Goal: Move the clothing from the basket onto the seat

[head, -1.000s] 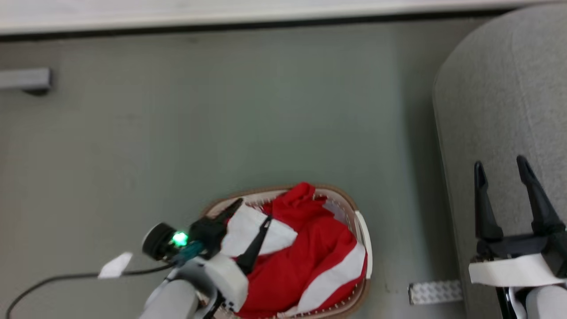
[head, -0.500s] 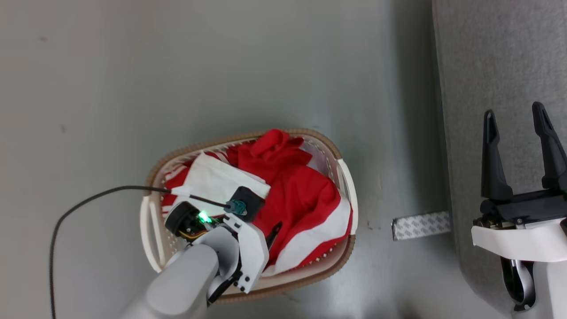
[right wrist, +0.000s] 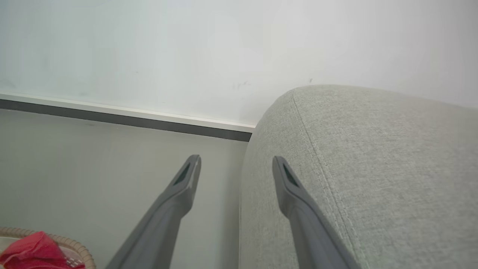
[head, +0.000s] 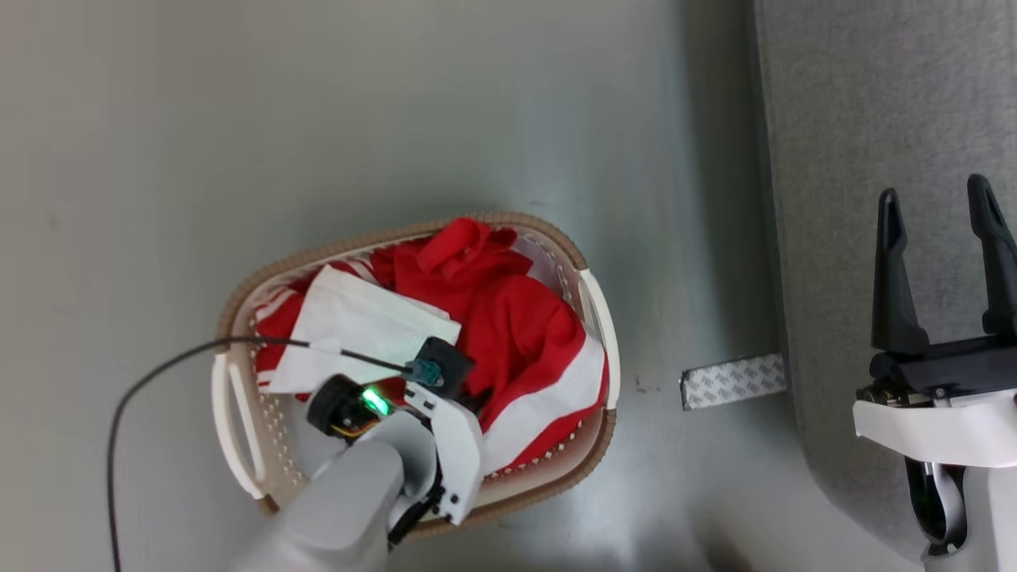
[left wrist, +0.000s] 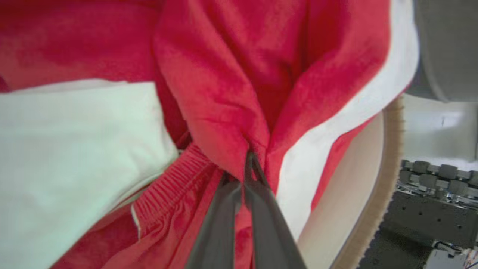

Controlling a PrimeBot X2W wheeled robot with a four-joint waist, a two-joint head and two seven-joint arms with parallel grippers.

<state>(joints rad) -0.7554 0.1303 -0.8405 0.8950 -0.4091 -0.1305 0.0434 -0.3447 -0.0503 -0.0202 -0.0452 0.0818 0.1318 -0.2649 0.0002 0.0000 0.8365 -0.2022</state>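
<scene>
Left tool [left wrist: 249, 158] newly pinched on clothing [left wrist: 224, 93], seemingly one fold, right tool [head: 933, 189] spread apart

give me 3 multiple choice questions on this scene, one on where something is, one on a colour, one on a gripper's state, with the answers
1. Where is the clothing?
A on the floor
B in the basket
C on a shelf

2. What colour is the basket's rim?
A blue
B black
C brown

3. The left gripper is:
A shut on the clothing
B wide open
C gripping the basket's handle

Answers:
1 B, the red and white heap lies inside the basket's wall.
2 C, a brown woven-look band rings the cream wall.
3 A, in the left wrist view its fingers meet with a red fold bunched at their tips.
</scene>
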